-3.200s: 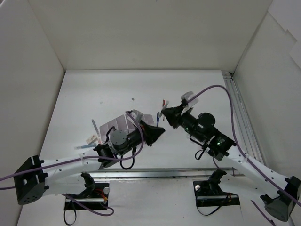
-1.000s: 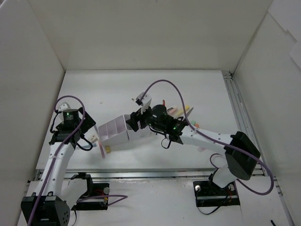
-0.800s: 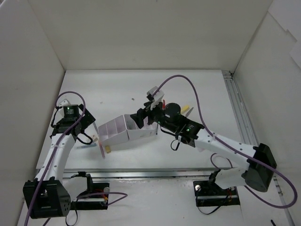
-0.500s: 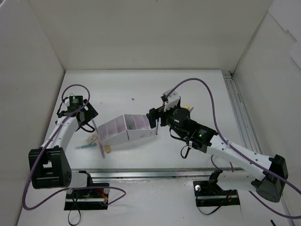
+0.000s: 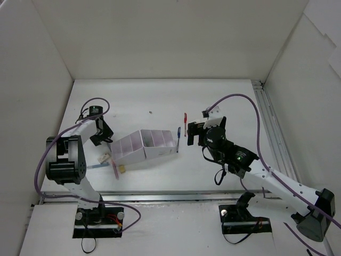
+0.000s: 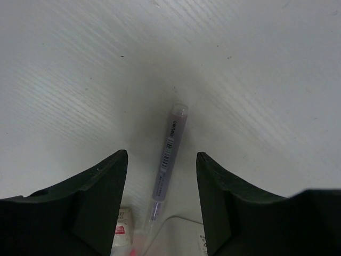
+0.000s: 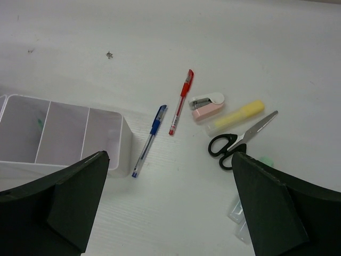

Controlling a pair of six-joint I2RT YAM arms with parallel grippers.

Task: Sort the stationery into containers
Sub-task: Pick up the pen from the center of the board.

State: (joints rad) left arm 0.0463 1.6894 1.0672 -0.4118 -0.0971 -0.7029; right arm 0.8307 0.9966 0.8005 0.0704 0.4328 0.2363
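Closest to the arm bases, an eraser (image 6: 121,234) and a pink marker (image 5: 116,169) lie on the bench (image 5: 176,178) just off the organizer's (image 5: 143,148) left end, outside it and so not yet sorted. Just beyond them, the left tool (image 6: 161,155) hangs low over a grey pen (image 6: 169,152). Its 2 fingers (image 6: 101,197) are spread, 1 on each side of the barrel and touching neither side. The pen runs lengthwise down the gap, so closing would likely pinch it across its width, which suits a thin round thing that rolls.

The organizer sits mid-bench at a slant, within reach of both arms. A blue pen (image 7: 150,140) lies just beside its right end wall, and a red pen (image 7: 181,102) lies a little farther out, both roughly parallel and apart from each other.

The right tool (image 5: 193,133) is raised above this patch, released and holding nothing, with its fingers (image 7: 69,205) wide at the edges of its own view. That height seems chosen for surveying rather than grasping, since the whole right-hand group shows from there. To the right of the red pen lies what looks like a small pink stapler (image 7: 206,104). A yellow marker (image 7: 240,114) sits next to it, and the scissors (image 7: 240,140) are shut, just nearer than the marker. The blue pen looks like the easiest next pick, being nearest the organizer.
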